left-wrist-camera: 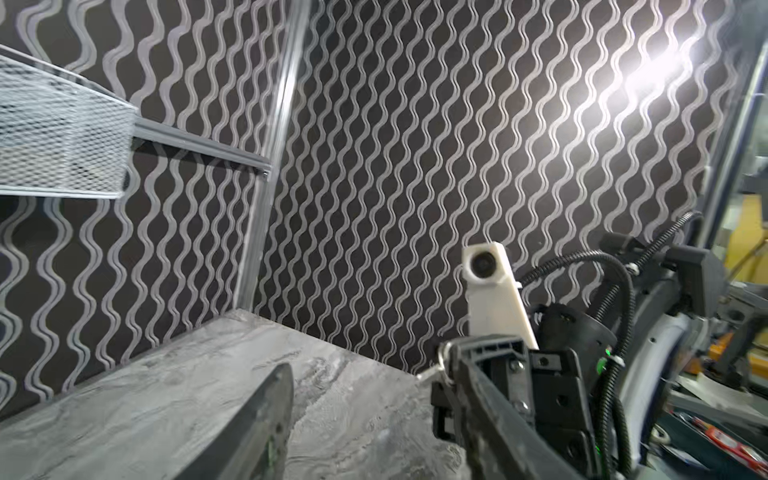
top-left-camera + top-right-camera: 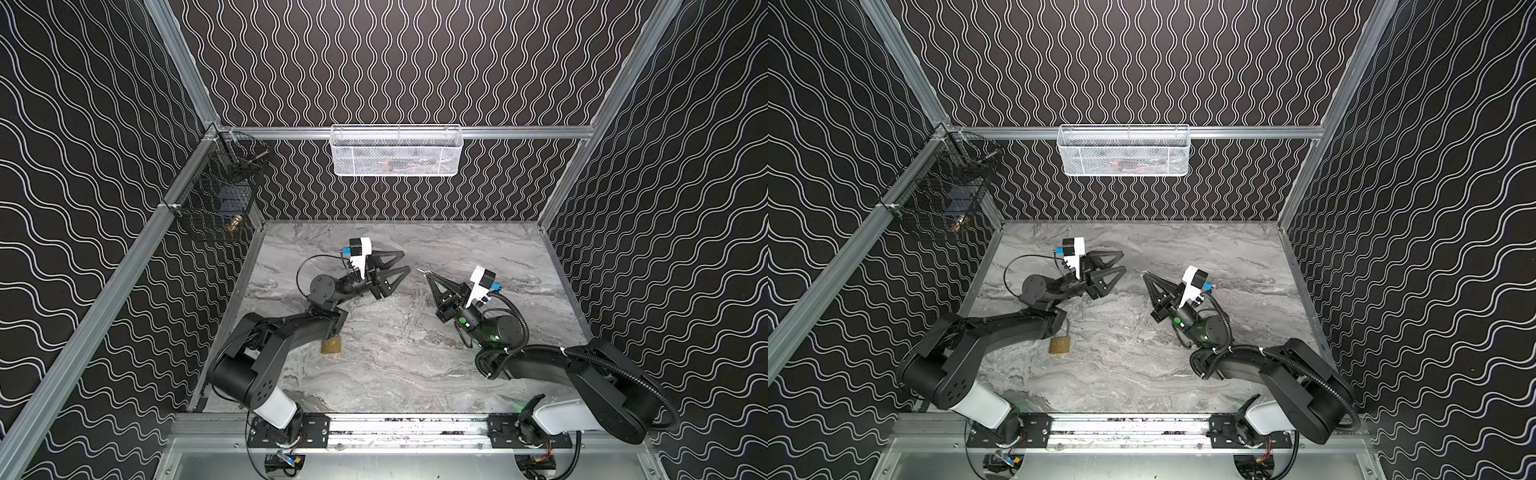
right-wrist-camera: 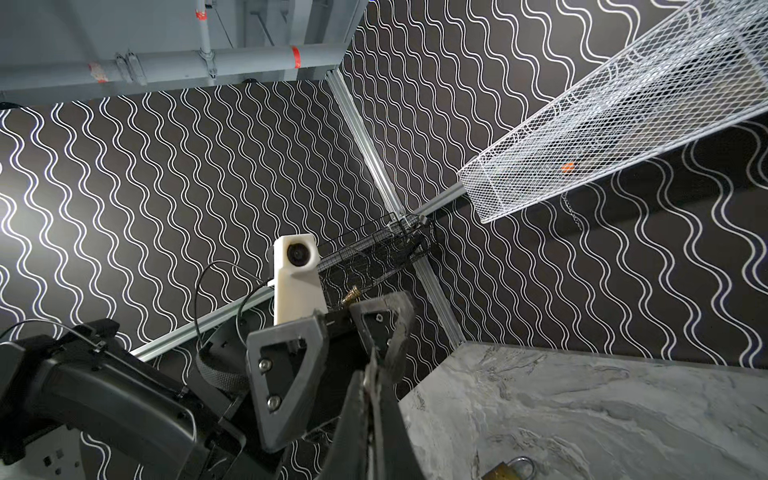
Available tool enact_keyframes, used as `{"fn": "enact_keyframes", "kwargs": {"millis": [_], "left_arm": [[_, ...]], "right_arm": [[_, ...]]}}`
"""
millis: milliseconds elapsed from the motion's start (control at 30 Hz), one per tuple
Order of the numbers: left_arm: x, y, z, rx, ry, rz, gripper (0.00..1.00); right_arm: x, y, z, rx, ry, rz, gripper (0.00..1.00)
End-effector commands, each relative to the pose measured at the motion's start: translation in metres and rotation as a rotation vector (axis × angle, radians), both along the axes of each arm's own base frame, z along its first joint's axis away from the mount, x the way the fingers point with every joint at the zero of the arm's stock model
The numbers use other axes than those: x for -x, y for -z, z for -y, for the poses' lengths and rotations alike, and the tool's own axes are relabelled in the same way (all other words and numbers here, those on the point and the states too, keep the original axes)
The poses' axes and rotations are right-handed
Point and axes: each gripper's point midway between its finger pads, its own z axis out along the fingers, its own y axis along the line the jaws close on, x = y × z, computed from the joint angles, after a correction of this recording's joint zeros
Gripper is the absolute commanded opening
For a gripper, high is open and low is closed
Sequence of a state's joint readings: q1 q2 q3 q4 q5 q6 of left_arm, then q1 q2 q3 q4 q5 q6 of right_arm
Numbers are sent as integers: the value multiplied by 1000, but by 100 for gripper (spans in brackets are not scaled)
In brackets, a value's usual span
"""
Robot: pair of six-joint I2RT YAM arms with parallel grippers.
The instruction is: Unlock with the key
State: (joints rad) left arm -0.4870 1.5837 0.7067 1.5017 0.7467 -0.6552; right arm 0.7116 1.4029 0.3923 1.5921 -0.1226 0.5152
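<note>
Padlock [image 2: 331, 345] of brass, a small squarish block with a silvery shackle, lies flat on the marble-patterned surface [image 2: 399, 374]. It sits right by the left arm's forearm, which hides part of the shackle in both top views, and it is well apart from both hands. I cannot tell whether the shackle is latched.

It looks solid and stiff, heavy for its size and smooth-sided, so it will probably slide on the surface if pushed. The best hold seems to be across the flat faces of the body, leaving the keyway end clear.

The key [image 2: 422, 271] is a thin, light sliver of silvery metal on a small ring. It is pinched at the tips of the right hand [image 2: 429, 275], whose jaws are fully closed on it, and it could easily twist in that pinch.

The left hand [image 2: 406, 262] faces it, jaws partly apart and holding nothing.
</note>
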Motion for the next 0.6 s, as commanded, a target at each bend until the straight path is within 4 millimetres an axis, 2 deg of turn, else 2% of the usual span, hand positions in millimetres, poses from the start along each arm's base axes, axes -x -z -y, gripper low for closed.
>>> {"fn": "enact_keyframes", "kwargs": {"millis": [0,200,400,567], "left_arm": [[18,-12,7,4,79,73,65],[8,-6,19,4,114,21,62],[5,-6,19,7,101,20,62],[12,-9,25,-5,157,33,57]], "right_arm": [[16,-34,11,-103,-18,112,0],[18,-39,9,-105,-28,129,0],[21,-44,11,-112,-29,145,0],[19,-43,10,-111,-29,140,0]]}}
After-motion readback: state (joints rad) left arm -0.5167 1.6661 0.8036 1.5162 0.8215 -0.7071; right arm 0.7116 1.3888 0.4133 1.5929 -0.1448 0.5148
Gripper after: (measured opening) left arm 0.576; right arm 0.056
